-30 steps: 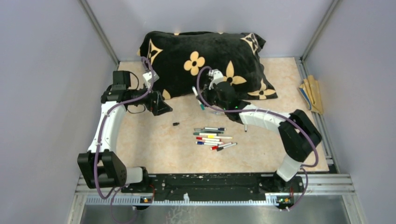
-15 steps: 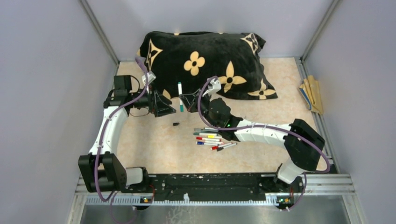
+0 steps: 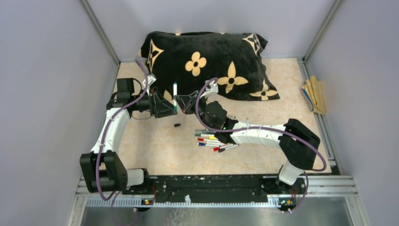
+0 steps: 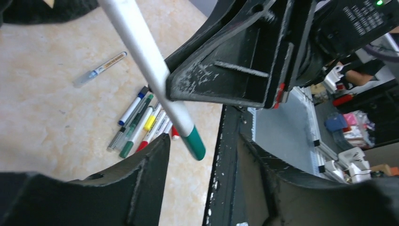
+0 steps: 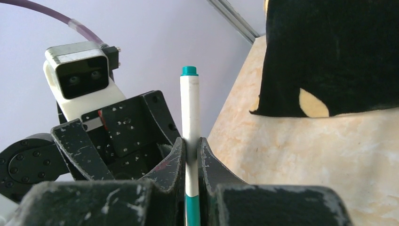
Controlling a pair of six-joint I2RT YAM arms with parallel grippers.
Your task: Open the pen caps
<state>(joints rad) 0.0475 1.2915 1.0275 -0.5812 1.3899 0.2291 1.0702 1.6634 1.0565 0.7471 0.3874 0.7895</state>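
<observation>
Both my arms reach toward the middle, meeting just in front of the black flowered pillow (image 3: 207, 61). The right fingers (image 5: 207, 162) are clamped on the white barrel of a pen (image 5: 190, 113), holding it off the tabletop (image 3: 155, 146) and crosswise to them. The left fingers (image 4: 150, 165) face them and stand apart, with the pen's green cap (image 4: 195, 143) in the gap, clear of both sides as far as I can see. The other pens (image 3: 214, 140) lie bunched on the beige tabletop beside the right forearm, a loose black cap (image 3: 177, 125) to their left. A folded tan cloth lies by the right rail, and plain lilac walls (image 3: 47, 94) close it in.
</observation>
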